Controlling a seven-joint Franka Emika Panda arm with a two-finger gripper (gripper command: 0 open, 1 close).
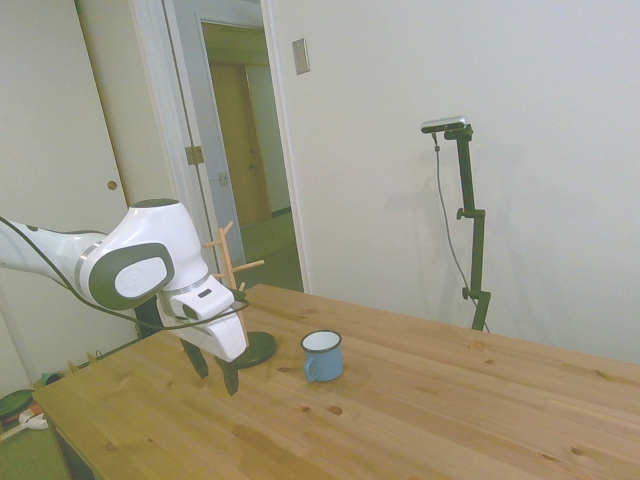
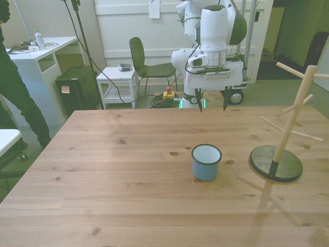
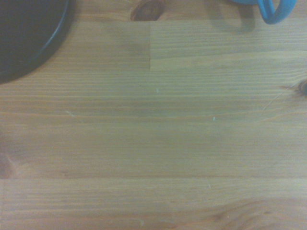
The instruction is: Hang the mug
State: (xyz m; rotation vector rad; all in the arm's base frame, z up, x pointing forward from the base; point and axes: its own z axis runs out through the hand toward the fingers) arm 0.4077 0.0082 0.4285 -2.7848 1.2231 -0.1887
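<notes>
The mug (image 2: 206,161) stands upright on the table (image 2: 103,170), mouth up, its white inside empty, its handle (image 3: 273,10) toward the robot. It sits near the rack (image 2: 285,139). The gripper (image 2: 212,105) hovers beyond it, fingers wide, holding nothing.

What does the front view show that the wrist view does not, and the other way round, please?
Only the front view shows the whole mug standing upright, the open pincer above the table, and the full wooden rack with its pegs. Only the wrist view shows the mug's blue loop handle close up. Both share the rack's dark round base and the bare wood.
</notes>
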